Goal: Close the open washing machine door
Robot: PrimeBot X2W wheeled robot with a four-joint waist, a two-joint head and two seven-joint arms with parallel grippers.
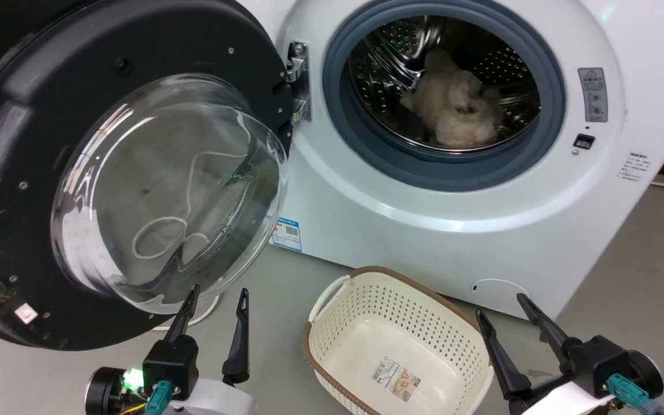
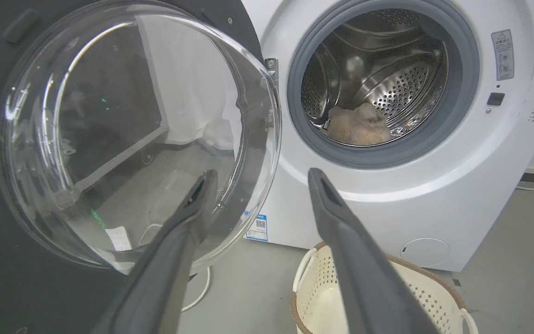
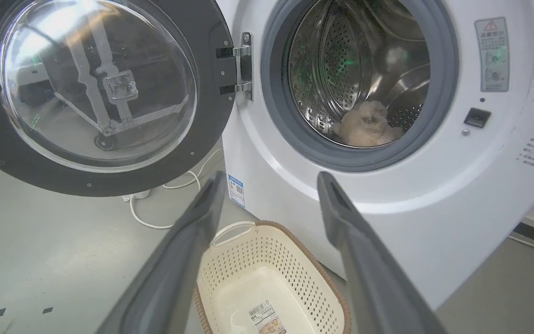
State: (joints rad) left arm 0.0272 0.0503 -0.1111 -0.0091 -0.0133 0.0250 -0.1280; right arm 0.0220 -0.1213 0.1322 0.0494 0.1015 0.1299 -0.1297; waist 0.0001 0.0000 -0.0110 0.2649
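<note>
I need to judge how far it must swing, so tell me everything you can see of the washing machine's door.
The large round glossy black door stands swung wide open to the left of the white front-loading washing machine, hung on a metal hinge at its right edge. Its inner face shows a dark ring with small screws and a bulging clear glass bowl window at centre. The open left tool sits just below the window; contact can't be told.
</note>
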